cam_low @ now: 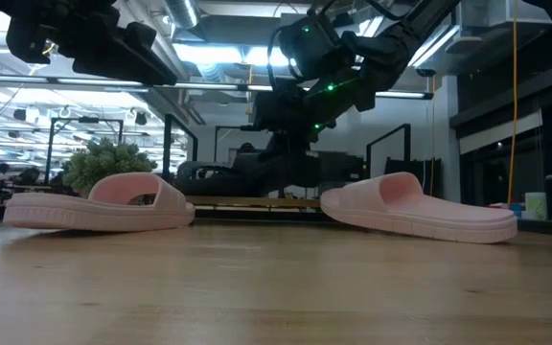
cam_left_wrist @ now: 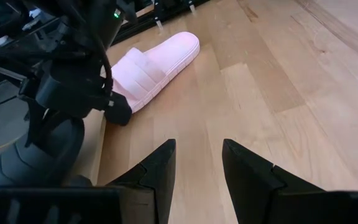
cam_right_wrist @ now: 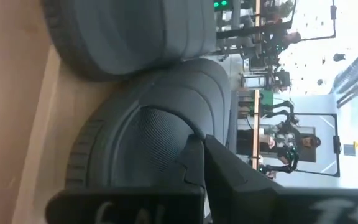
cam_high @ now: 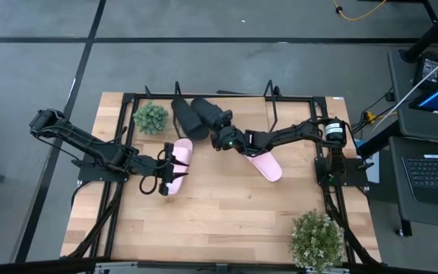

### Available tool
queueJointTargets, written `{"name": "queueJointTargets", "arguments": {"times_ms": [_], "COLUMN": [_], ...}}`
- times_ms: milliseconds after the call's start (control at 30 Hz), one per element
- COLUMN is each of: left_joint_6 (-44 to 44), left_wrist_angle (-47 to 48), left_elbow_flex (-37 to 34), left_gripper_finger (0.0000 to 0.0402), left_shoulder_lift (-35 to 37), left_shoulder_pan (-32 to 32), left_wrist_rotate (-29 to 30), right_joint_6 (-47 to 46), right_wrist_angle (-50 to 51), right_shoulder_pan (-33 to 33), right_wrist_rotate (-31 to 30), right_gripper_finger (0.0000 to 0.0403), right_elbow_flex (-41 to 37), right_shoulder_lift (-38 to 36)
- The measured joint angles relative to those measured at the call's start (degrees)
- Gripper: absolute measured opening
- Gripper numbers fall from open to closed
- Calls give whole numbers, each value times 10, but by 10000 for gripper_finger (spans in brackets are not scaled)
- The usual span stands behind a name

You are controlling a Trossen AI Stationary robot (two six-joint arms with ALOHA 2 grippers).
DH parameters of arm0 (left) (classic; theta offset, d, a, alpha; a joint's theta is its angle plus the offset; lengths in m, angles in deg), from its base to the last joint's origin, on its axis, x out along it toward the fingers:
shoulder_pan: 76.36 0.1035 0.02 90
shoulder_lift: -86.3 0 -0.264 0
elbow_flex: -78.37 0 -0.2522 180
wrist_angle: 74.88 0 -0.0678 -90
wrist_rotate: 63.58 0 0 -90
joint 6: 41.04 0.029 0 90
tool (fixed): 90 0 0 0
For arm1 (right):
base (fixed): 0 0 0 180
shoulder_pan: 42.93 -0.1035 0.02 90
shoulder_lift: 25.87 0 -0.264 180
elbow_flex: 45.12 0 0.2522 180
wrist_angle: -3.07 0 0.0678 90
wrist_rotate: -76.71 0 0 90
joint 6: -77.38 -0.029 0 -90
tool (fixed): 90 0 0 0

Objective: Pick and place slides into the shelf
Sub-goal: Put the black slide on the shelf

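Two black slides [cam_high: 185, 114] [cam_high: 211, 114] lie side by side at the far edge, at the black wire shelf [cam_high: 219, 97]. My right gripper [cam_high: 220, 135] is shut, its tips at the nearer black slide [cam_right_wrist: 154, 137]. One pink slide [cam_high: 182, 152] lies flat on the table under my left gripper [cam_high: 175, 162], which hovers open [cam_left_wrist: 197, 168]. The other pink slide [cam_high: 267, 165] [cam_left_wrist: 154, 62] rests on its sole under my right arm. Both pink slides [cam_low: 99, 203] [cam_low: 415, 206] show in the low view. My right gripper has its shut fingertips [cam_right_wrist: 197, 146] against the ridged strap [cam_right_wrist: 166, 121] of the nearer black slide. It comes slanting down from the table's right side. Whether anything is caught between the fingers, I cannot tell. The slide lies on the wood.
A small green plant [cam_high: 150, 118] stands left of the black slides, and a bigger one [cam_high: 318, 240] at the near right corner. A black frame [cam_high: 128, 99] runs around the table. The near middle of the table [cam_high: 226, 221] is bare wood.
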State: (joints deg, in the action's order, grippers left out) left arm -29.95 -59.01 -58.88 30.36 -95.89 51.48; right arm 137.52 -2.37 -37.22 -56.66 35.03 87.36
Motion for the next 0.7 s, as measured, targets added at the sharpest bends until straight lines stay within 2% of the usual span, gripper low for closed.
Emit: {"name": "queueJointTargets", "arguments": {"times_ms": [533,700], "left_joint_6": [0,-1], "left_wrist_angle": [1,6], "left_elbow_flex": [0,0], "left_gripper_finger": [124,124], "left_shoulder_lift": [0,0], "left_shoulder_pan": [0,0], "left_wrist_rotate": [0,0], "right_joint_6": [-12,-16], "right_wrist_angle": [11,42], "right_shoulder_pan": [-14,-14], "right_wrist_rotate": [0,0], "right_gripper_finger": [7,6], "right_elbow_flex": [43,43], "right_shoulder_lift": [0,0]}}
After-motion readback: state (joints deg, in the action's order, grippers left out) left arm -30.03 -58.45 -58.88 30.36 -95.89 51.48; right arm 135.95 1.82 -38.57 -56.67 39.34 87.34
